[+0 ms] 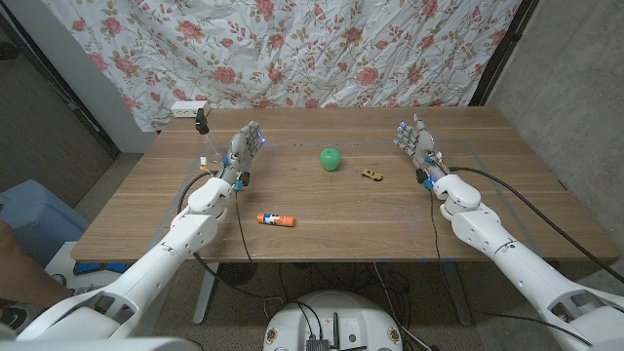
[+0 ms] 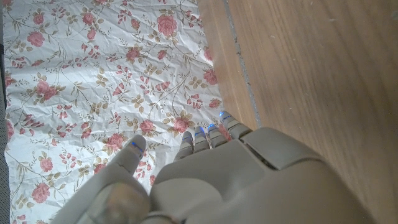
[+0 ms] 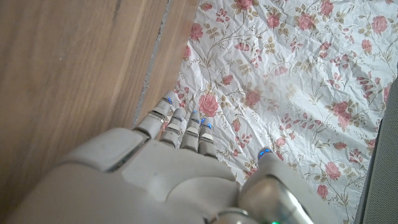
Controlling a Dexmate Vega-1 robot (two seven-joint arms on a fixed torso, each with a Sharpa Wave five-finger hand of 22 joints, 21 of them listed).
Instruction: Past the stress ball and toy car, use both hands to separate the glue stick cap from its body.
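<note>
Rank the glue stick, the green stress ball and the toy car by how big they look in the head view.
1. Glue stick, longest, though it lies nearest the camera.
2. Green stress ball, shorter but bulkier, so first place is unsure.
3. Toy car, clearly smallest.

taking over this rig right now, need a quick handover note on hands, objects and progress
Left robot hand: open, holding nothing, at the far left of the table.
Right robot hand: open, holding nothing, at the far right.
Glue stick: lying on its side near the front edge, cap on, closer to the left arm.
Green stress ball and toy car: mid-table, beyond the glue stick, apart from each other.
Done: nothing yet.
Left: pick up the glue stick with both hands and pull the cap off.
</note>
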